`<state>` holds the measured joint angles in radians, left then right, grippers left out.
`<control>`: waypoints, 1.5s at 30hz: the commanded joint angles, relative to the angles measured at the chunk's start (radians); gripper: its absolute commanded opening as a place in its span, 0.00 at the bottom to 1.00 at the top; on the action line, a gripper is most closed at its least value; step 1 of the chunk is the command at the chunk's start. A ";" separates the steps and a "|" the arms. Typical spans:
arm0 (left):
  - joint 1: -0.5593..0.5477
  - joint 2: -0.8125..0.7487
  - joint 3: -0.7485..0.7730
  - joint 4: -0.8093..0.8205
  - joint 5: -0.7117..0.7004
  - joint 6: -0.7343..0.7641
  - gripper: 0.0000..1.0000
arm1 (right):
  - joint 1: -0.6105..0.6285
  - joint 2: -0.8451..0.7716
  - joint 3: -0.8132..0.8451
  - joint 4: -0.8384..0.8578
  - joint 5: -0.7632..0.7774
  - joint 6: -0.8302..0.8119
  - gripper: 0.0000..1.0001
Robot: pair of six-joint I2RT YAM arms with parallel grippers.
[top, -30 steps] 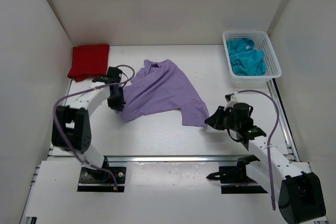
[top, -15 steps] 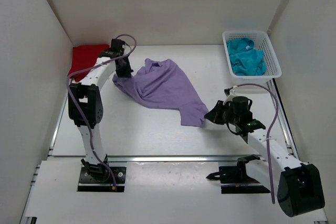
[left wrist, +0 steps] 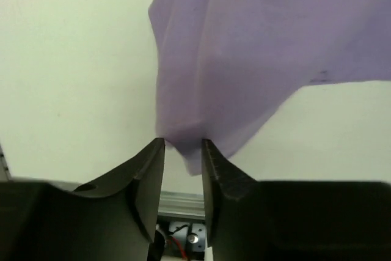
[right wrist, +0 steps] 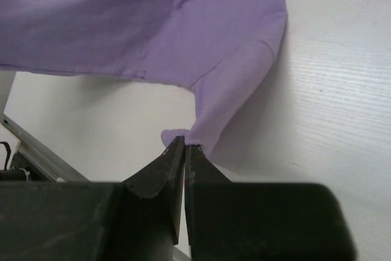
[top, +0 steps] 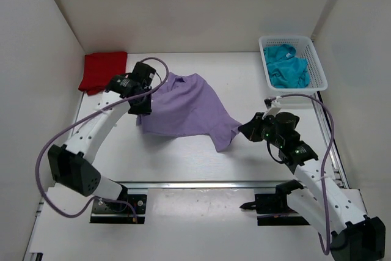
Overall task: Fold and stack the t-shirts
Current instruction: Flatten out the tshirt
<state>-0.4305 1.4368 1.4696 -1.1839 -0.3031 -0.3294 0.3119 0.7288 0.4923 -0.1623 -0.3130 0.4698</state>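
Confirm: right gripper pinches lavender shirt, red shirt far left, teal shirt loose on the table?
No. Top view shows the teal shirt inside the white basket, not on the table. Right gripper pinching the lavender shirt and red shirt far left are correct.

Plain lavender shirt (top: pixel 186 105), red shirt (top: pixel 102 71), teal shirt (top: pixel 287 68).

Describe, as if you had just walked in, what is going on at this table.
Two robot arms are working on a purple shirt in the middle of the table. The right tool is shut on a tip of the cloth at the shirt's right side. The left tool is at the shirt's left edge, its jaws parted with cloth between the tips. A red shirt lies folded at the far left. A teal shirt sits crumpled in a white basket at the far right.
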 commanded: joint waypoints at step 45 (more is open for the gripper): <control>0.285 -0.475 -0.324 0.345 0.311 -0.258 0.00 | -0.091 0.050 0.025 0.004 -0.026 -0.013 0.00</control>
<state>-0.1246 0.9478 1.1606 -0.6262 0.0818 -0.6163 0.2440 0.7536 0.4770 -0.2092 -0.3168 0.4664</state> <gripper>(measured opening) 0.027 0.009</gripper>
